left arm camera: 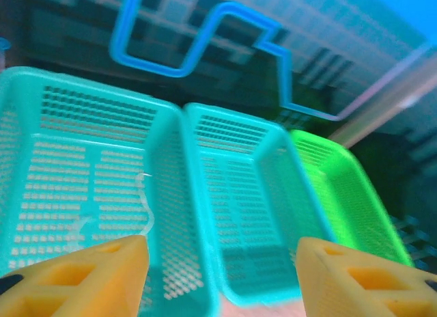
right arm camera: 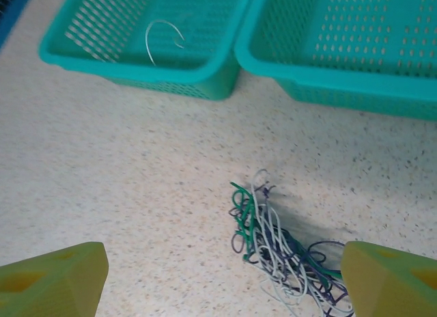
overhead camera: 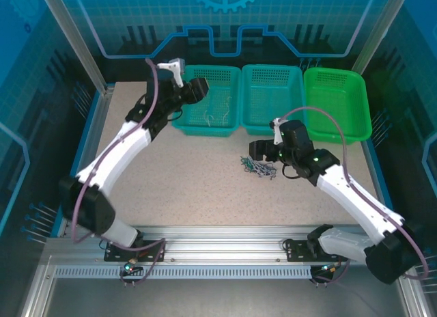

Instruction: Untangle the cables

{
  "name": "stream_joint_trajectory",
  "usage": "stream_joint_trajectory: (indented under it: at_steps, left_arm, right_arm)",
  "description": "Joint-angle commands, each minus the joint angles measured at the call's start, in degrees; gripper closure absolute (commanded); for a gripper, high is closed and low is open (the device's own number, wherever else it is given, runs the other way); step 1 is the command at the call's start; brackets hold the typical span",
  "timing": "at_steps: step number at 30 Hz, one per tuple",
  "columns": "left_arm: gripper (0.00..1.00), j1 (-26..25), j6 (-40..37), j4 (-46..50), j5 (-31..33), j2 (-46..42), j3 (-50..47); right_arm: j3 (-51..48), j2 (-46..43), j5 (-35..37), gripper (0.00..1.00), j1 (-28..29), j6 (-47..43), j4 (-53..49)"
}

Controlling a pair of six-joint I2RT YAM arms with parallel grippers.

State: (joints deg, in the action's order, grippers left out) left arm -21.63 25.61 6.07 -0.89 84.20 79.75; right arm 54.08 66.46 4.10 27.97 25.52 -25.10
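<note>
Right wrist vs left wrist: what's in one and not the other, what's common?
Right wrist, not left wrist: the cables, a green, purple and whitish tangle on the table by the open right gripper. Left wrist, not right wrist: the green basket and the blue-lined back wall. Both: the left teal basket holding a whitish wire, and the middle teal basket.

Speckled table (overhead camera: 191, 187) with tangled cables (overhead camera: 258, 167) and three baskets (overhead camera: 273, 128), apparently touching
</note>
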Motion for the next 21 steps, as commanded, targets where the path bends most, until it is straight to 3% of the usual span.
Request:
stream_joint_trajectory:
  at_steps: [1,6,13,15,19,21]
  left_arm:
    - [0.40,-5.16,0.52,-1.27,-0.98,-6.37,-7.00]
    - [0.32,-11.08,0.25,1.48,-5.14,-12.92,-17.20]
    - [0.29,-11.80,2.61,3.41,-5.68,-16.76,-26.14]
    - [0.28,-11.78,2.00,5.57,-5.06,-16.75,-25.50]
    - [0.25,-11.44,2.06,8.50,-3.79,-15.73,-23.32]
    - [0.22,-10.64,3.13,11.34,-2.92,-14.58,-21.21]
  right_arm:
    - [-0.46,6.13,-0.53,0.11,-0.55,-0.64,-0.84]
    - [0.38,17.63,-0.37,0.13,-0.55,-4.84,1.04]
    - [2.15,29.58,-2.51,0.23,0.35,-7.91,2.95]
    - [0.65,30.00,-2.47,0.35,0.82,-9.24,5.46]
    - [-1.58,27.10,-6.72,0.79,1.01,-12.00,8.96]
    - [-3.16,23.47,-10.15,0.88,1.70,-14.62,11.17]
